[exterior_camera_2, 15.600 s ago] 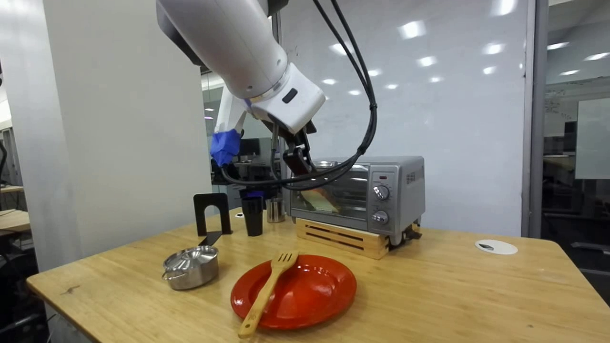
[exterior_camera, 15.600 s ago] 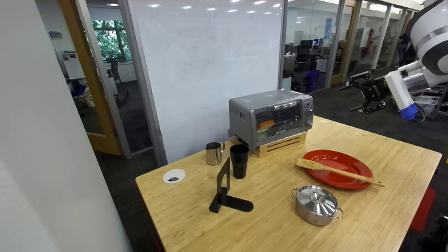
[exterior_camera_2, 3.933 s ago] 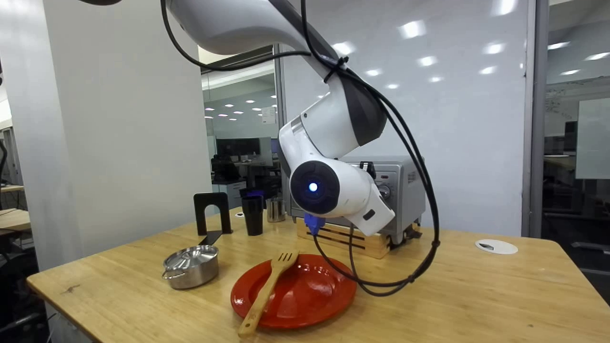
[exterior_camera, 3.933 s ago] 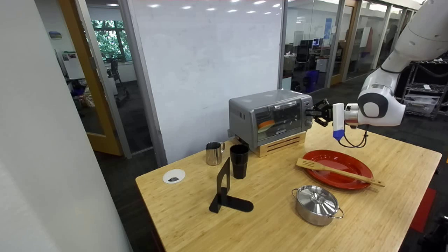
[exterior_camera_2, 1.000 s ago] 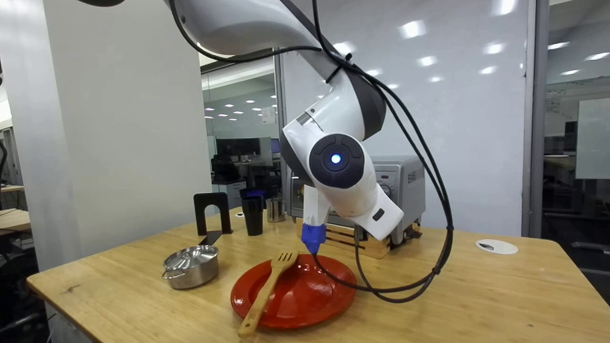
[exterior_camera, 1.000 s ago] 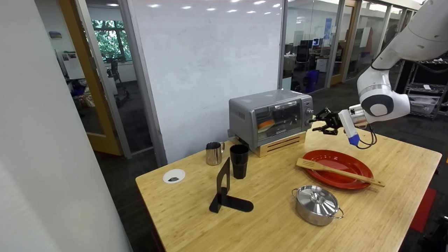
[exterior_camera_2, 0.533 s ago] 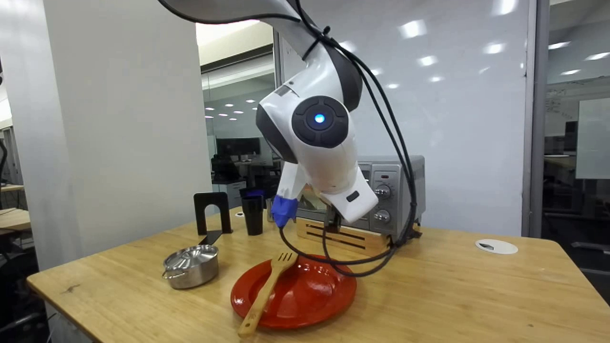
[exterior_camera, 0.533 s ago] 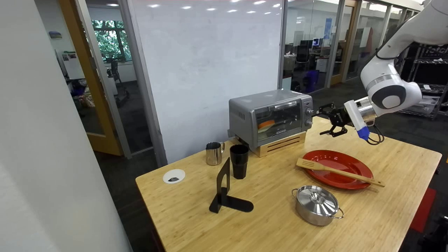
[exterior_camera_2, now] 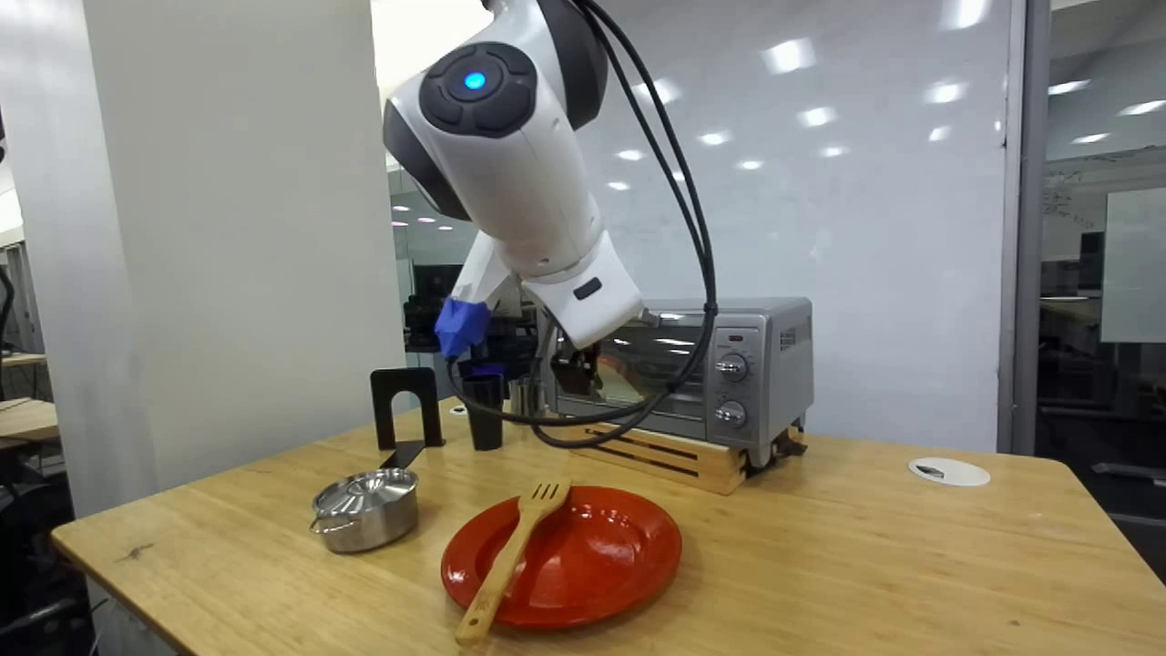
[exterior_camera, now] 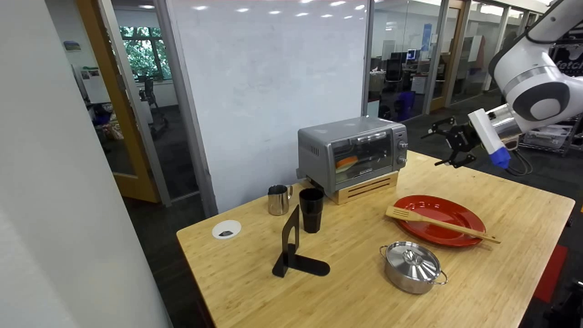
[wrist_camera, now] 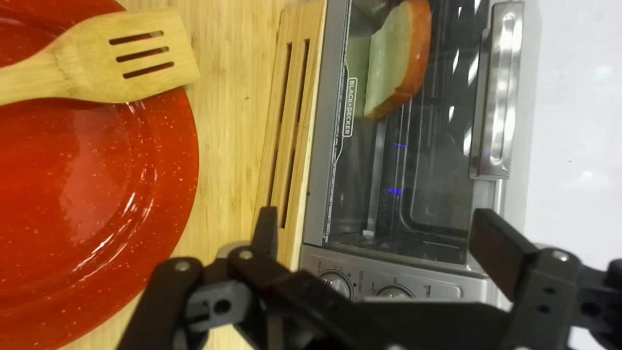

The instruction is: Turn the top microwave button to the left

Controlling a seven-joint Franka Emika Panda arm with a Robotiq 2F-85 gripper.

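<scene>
The grey toaster oven [exterior_camera: 346, 148] has a top knob [exterior_camera_2: 731, 367] and a bottom knob [exterior_camera_2: 730, 414] on its control panel. In an exterior view the top knob's grip bar lies about level. In the wrist view the top knob [wrist_camera: 394, 292] is partly hidden behind my gripper's body, as is the bottom knob [wrist_camera: 335, 283]. My gripper [exterior_camera: 432, 149] is open and empty, in the air in front of the oven's control panel, apart from the knobs. In the wrist view the fingers of my gripper [wrist_camera: 375, 214] are wide apart with nothing between them.
The oven stands on a slatted wooden base [exterior_camera_2: 656, 454]. A red plate [exterior_camera_2: 601, 565] with a wooden spatula [exterior_camera_2: 506, 574] lies in front. A lidded pot [exterior_camera: 412, 269], black cup [exterior_camera: 311, 209], metal pitcher [exterior_camera: 278, 199] and black bookend [exterior_camera: 291, 255] are on the table.
About four seconds ago my gripper was at the top knob. It has since opened wider and moved back and up, away from the oven. The top knob now looks more level than at first.
</scene>
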